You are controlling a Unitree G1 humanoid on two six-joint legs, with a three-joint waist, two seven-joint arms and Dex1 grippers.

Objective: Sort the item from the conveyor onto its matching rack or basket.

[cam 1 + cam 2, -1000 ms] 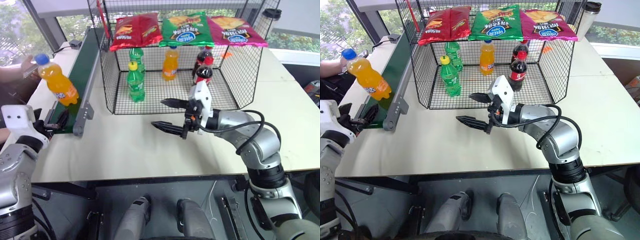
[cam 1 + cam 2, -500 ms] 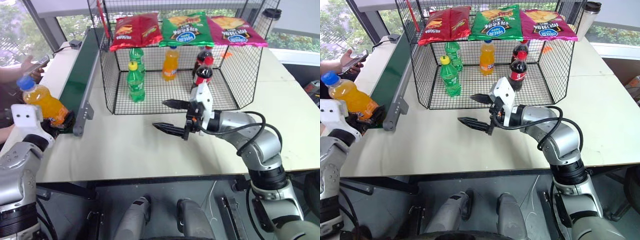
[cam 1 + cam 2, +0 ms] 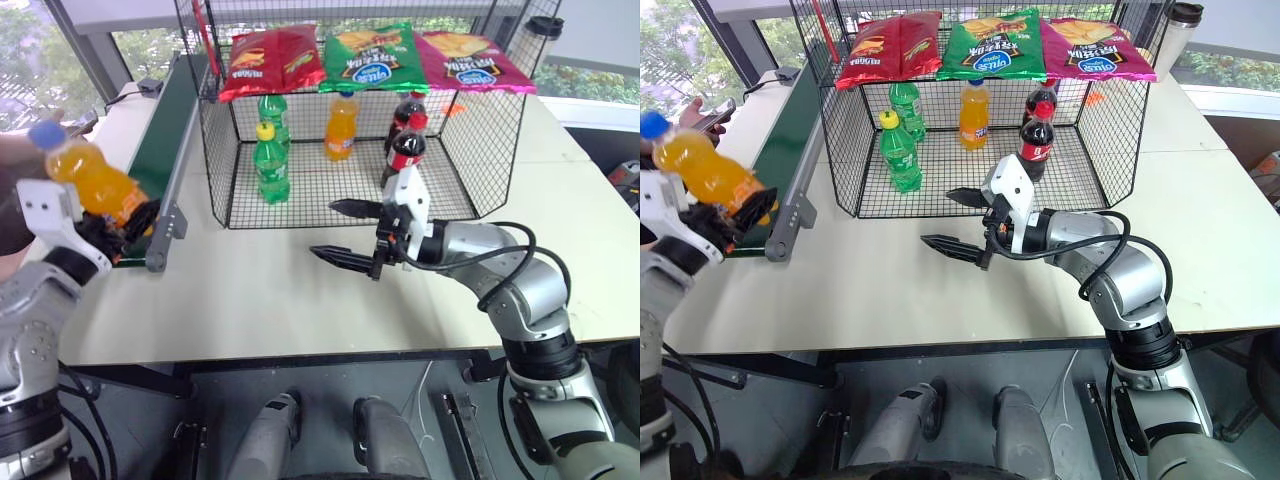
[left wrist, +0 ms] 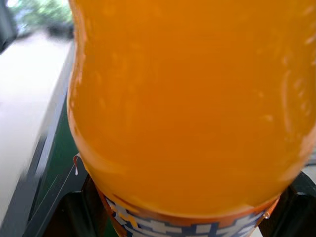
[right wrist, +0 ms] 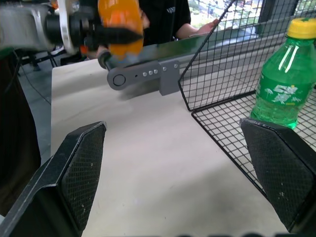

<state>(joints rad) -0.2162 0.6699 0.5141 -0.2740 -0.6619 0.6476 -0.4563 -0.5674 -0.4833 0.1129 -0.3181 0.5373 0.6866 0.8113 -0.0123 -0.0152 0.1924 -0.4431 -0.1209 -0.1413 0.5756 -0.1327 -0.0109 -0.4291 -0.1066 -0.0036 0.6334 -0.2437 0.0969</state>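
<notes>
Left end effector (image 3: 118,222), at the near end of the long dark green conveyor belt in its grey metal frame (image 3: 158,140), pinches the lower body of the small clear orange-soda bottle with a blue screw cap (image 3: 92,180), tilted and raised above the belt. Right end effector (image 3: 348,233) hangs spread wide above the pale table (image 3: 300,290), just in front of the large black wire-mesh cage (image 3: 360,130).

Around the blue-capped orange-soda bottle (image 3: 341,127) in the cage: green bottles (image 3: 271,165) on its left, cola bottles (image 3: 403,152) on its right, chip bags (image 3: 379,57) above; all on a desk (image 3: 290,290).
</notes>
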